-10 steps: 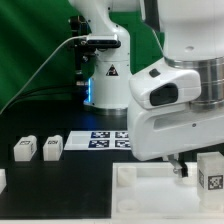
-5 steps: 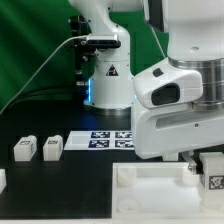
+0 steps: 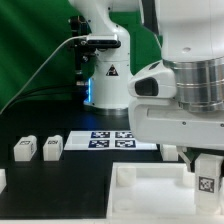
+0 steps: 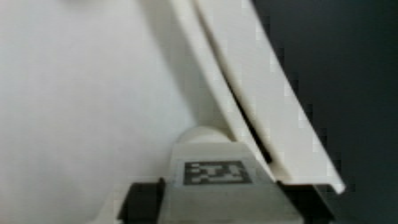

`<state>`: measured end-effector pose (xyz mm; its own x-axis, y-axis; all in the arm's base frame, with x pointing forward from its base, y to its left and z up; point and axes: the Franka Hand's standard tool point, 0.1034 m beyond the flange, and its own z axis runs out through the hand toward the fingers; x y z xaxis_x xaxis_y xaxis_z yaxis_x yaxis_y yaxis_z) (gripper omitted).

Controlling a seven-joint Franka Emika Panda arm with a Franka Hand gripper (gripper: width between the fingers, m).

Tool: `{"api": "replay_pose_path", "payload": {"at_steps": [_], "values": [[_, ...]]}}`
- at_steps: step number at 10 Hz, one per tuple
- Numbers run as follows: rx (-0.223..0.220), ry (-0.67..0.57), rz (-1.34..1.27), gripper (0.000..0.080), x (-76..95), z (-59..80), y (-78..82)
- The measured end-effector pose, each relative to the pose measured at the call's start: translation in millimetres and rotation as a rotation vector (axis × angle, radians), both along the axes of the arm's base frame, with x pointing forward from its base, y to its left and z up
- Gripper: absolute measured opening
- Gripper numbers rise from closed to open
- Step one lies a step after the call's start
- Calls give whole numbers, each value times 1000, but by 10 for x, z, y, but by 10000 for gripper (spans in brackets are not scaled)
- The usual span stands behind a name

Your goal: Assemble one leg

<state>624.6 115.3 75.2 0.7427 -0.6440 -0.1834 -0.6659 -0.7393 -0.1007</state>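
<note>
My gripper (image 3: 205,172) is shut on a leg (image 3: 208,179), a small white block with a black-and-white tag, and holds it over the right end of the large white tray-like piece (image 3: 150,186). In the wrist view the leg (image 4: 217,175) sits between my two dark fingers (image 4: 143,198), just above the tray's raised rim (image 4: 240,85). Two more legs (image 3: 24,149) (image 3: 52,147) lie on the black table at the exterior view's left, and part of another shows at the left edge (image 3: 2,179).
The marker board (image 3: 112,140) lies flat behind the tray. The arm's white base (image 3: 105,70) stands at the back, with a green backdrop behind it. My wrist housing hides much of the exterior view's right.
My hand has turned clearly but shifted little; my gripper, open before, has now closed on the leg.
</note>
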Motion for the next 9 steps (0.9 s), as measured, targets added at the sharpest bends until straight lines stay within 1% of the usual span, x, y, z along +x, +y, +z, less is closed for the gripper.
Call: {"api": "replay_pose_path", "payload": {"at_steps": [1,2,3,4,5,6,7,8,9], "values": [[25,9,-196,295,15,-5,1],[64,32,-350,295,25,-7,-7],[129,63,-605,295,32,-20,10],[138,108,-769,295,36,-13,48],[135,131,-840,295,32,-10,67],[133,131,-835,295,23,-21,63],[134,124,-810,373,21,-24,64],[135,111,-761,513,11,-32,65],[129,103,-690,610,-82,-78,81]]}}
